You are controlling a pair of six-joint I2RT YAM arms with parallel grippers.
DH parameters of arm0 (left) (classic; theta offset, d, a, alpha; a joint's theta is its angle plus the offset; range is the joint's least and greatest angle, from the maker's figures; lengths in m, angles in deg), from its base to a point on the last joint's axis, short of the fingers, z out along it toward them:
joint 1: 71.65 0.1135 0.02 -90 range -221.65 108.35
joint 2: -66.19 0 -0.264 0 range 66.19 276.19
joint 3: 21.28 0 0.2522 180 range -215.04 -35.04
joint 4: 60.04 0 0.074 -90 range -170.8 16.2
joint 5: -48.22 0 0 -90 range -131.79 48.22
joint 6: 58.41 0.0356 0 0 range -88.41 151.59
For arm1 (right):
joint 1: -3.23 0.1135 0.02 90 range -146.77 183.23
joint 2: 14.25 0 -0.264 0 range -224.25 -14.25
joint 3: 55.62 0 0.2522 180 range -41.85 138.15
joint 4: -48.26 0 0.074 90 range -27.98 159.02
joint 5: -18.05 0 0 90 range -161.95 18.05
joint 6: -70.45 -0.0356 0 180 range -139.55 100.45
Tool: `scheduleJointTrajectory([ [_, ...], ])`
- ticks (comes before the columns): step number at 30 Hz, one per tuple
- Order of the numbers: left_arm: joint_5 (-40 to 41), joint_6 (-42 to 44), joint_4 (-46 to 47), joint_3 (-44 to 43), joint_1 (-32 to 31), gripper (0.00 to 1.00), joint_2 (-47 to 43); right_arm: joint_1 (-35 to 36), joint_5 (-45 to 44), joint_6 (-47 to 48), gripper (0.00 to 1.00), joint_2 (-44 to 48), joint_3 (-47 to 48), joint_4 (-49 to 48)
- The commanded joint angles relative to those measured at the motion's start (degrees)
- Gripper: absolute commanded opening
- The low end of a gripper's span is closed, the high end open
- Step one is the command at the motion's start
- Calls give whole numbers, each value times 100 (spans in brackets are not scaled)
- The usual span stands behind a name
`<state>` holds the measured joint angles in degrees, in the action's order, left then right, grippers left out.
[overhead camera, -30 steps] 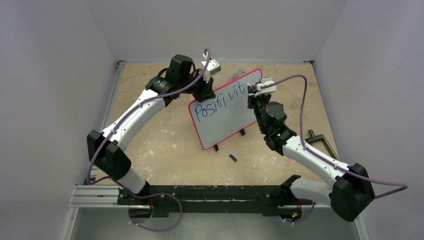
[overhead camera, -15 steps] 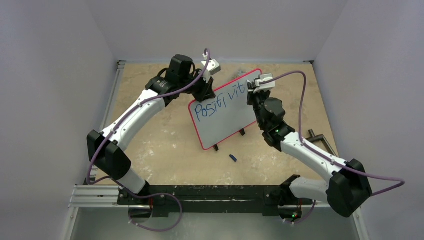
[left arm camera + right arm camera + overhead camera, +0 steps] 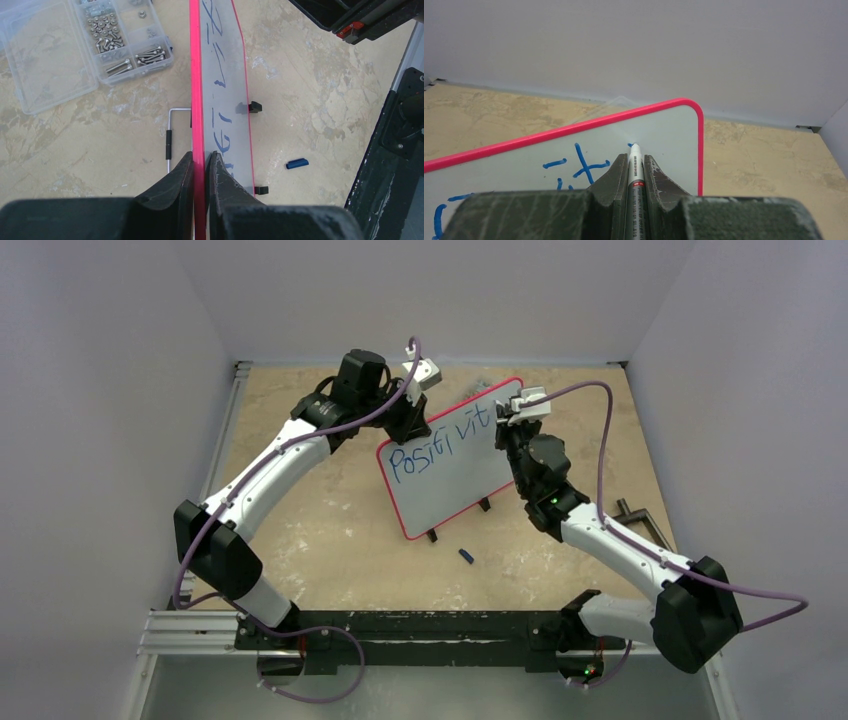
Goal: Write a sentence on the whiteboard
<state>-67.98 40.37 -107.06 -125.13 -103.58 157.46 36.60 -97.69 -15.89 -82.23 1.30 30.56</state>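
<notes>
The whiteboard (image 3: 450,465), white with a thin red frame and two black clip feet, stands tilted mid-table with blue writing "Positivit" on it. My left gripper (image 3: 408,423) is shut on its upper left edge; in the left wrist view the black fingers (image 3: 177,180) pinch the red frame (image 3: 196,90). My right gripper (image 3: 506,425) is shut on a white marker (image 3: 634,167). The marker's tip touches the board (image 3: 659,130) near its top right corner, right of a blue "t".
A blue marker cap (image 3: 465,555) lies on the table in front of the board, also in the left wrist view (image 3: 297,163). A clear box of screws (image 3: 75,45) sits behind the board. A metal clamp (image 3: 640,520) lies at the right.
My right gripper moved slightly, staying level, near the board's top right corner and now rests there with the marker. The left arm and board stayed still.
</notes>
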Motion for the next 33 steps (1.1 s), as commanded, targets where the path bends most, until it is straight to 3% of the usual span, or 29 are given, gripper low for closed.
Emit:
scheduleJointTrajectory([
  [1,241,652,-782,263,-87,0,94,-21,108,-59,0,39,-45,-309],
  [22,214,652,-795,248,-92,0,103,-67,-50,-102,0,211,-411,-299],
  [33,212,651,-793,248,-89,0,94,-280,54,-43,0,131,-130,-282],
])
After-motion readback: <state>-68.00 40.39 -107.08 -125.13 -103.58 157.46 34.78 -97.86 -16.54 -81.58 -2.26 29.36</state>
